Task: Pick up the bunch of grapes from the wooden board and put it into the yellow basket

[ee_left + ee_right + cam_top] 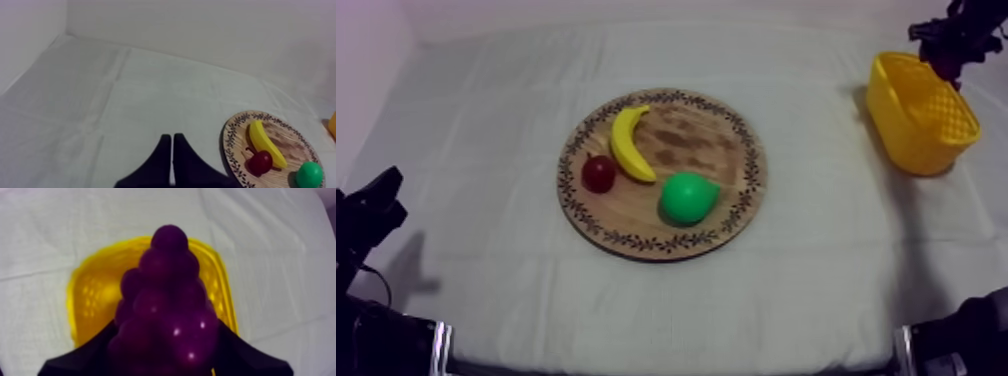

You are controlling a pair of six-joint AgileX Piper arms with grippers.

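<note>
At the desk's (476,260) near left edge sits my left gripper (172,147), its black fingers pressed together in a narrow wedge, holding nothing. Mid-desk lies the round wooden board with a patterned rim (701,135), carrying a yellow toy banana (629,143), a small red fruit (599,173) just beside it, and a green pear (688,197). Farther off to the right, my right gripper (948,45) hangs over the yellow plastic basket (921,115), fingers (80,358) clamped round the purple bunch of grapes (167,313), which is above the basket's opening.
</note>
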